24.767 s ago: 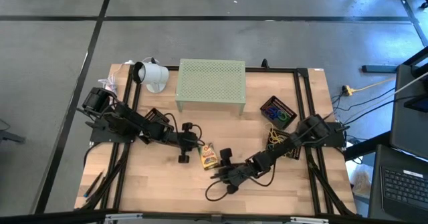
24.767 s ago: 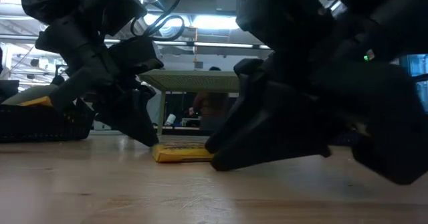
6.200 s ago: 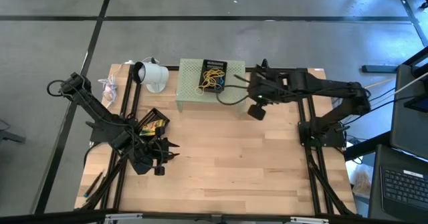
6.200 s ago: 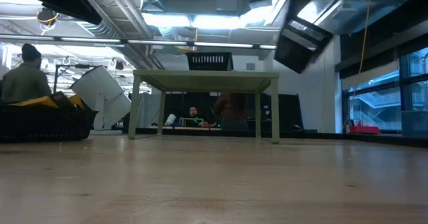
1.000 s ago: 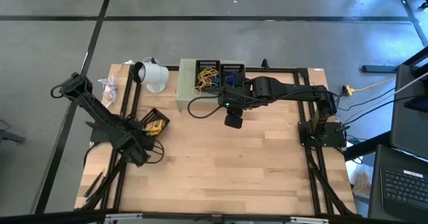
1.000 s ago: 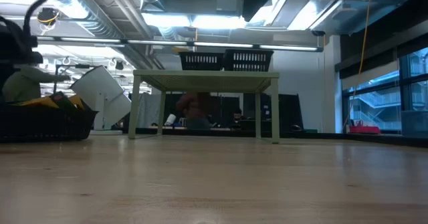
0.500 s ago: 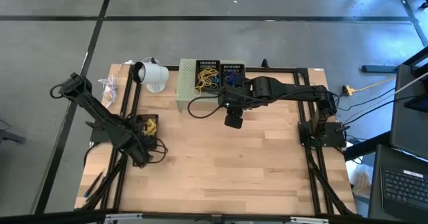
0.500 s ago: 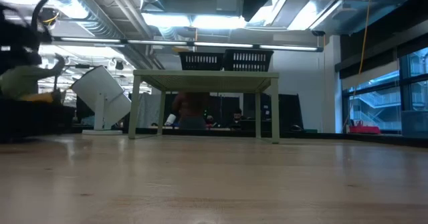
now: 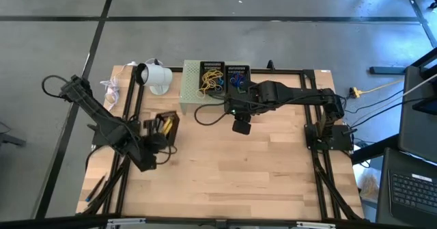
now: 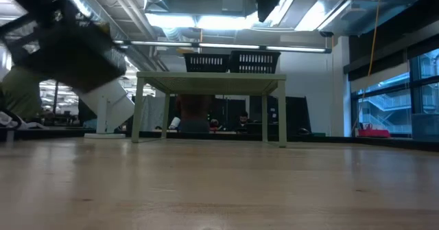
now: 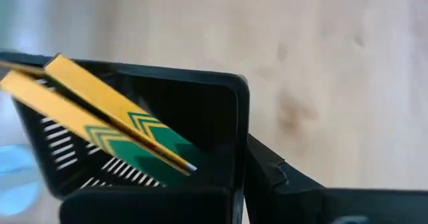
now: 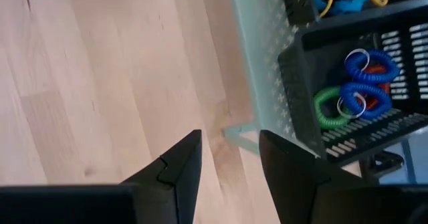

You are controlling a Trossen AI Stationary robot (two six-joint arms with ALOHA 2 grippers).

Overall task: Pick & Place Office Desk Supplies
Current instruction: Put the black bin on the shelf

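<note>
A black mesh tray (image 9: 166, 124) holding small yellow-green boxes (image 11: 100, 117) hangs above the table's left part, with my left gripper (image 9: 161, 136) shut on it; in the low view the tray (image 10: 68, 48) shows blurred, high at the left. Two more black trays stand on top of the pale green stand (image 9: 194, 96): one with tan rubber bands (image 9: 210, 76), one with blue, green and red clip rings (image 12: 354, 90). My right gripper (image 9: 240, 125) hovers in front of the stand, open, with nothing between its fingers (image 12: 180, 164). My left gripper holds the tray by one side wall, close to a corner (image 11: 239, 140). One finger (image 11: 287, 184) lies outside the wall; the other seems to be inside the tray. The fingers slant down from the table's near left. The tray hangs tilted, clear of the table.
A white round object (image 9: 156, 77) stands at the far left beside the stand. Cables loop from both arms. Bare wood (image 9: 232, 174) fills the table's middle and near side.
My left gripper has risen and gone a little toward the table's right edge, taking the tray with the boxes along. The tray, which stood on the table a second ago, now hangs lifted clear, turned about and tipped.
</note>
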